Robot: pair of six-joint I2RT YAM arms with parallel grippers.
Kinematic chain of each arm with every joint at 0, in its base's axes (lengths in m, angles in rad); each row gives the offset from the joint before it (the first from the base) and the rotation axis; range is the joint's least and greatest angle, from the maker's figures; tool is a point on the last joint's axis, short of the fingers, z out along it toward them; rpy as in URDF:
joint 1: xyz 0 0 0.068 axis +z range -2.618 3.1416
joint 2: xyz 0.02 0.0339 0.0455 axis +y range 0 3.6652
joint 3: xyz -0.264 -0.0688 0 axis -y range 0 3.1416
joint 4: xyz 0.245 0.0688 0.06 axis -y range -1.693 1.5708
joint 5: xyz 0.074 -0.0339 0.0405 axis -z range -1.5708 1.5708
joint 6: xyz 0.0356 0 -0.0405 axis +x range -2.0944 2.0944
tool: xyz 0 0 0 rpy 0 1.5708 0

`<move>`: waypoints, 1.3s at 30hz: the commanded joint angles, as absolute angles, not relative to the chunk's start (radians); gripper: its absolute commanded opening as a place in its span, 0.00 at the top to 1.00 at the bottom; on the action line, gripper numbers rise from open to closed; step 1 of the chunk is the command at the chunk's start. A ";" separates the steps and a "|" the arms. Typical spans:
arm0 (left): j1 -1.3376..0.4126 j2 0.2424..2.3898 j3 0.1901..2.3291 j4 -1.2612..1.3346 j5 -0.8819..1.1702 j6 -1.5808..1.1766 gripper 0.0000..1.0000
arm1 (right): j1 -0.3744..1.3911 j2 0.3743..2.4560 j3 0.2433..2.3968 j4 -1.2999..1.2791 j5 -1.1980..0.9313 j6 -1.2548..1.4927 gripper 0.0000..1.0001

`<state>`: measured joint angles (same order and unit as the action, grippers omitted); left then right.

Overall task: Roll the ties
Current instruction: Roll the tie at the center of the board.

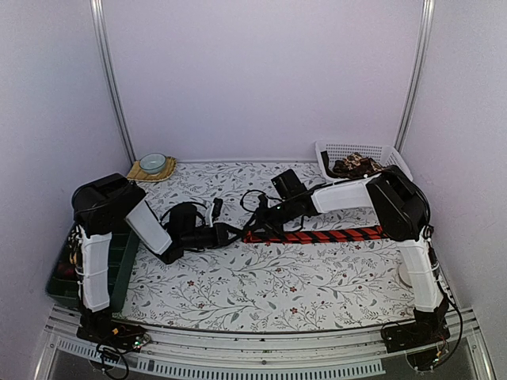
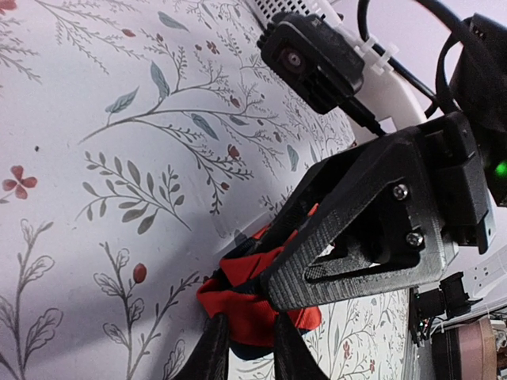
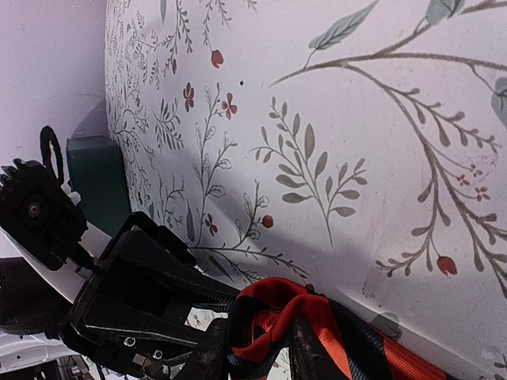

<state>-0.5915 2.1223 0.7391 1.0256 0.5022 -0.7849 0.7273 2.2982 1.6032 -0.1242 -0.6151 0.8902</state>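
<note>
A red tie with black diagonal stripes (image 1: 317,235) lies flat across the middle of the table, and its left end is bunched up. My left gripper (image 1: 236,233) and right gripper (image 1: 265,222) meet at that bunched end. In the left wrist view my left gripper (image 2: 249,321) is part open at the red folded fabric (image 2: 245,305), with the right gripper's finger (image 2: 356,245) pressed against the same bundle. In the right wrist view my right gripper (image 3: 265,332) is closing on a curled fold of the tie (image 3: 285,305). Brown-patterned ties (image 1: 355,165) lie in the basket.
A white basket (image 1: 333,149) stands at the back right. A small bowl (image 1: 152,162) on a mat sits at the back left. A dark green tray (image 1: 120,261) lies at the left edge by the left arm. Black cables loop between the two wrists.
</note>
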 commanded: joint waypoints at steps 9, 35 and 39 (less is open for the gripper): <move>-0.584 2.074 0.677 0.958 0.450 -0.756 0.67 | 0.736 2.303 1.549 -0.087 -0.654 0.910 0.79; -0.594 1.866 0.727 0.639 0.563 -0.015 0.00 | 0.689 2.271 1.465 0.170 -0.950 0.979 1.00; -0.604 1.902 0.775 0.589 0.591 0.022 0.01 | 0.689 2.270 1.461 0.182 -0.971 0.980 1.00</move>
<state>-0.5877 1.8748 0.7242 0.6491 0.5446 -0.0673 0.6907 2.2974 1.4723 0.1333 -0.9131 0.9737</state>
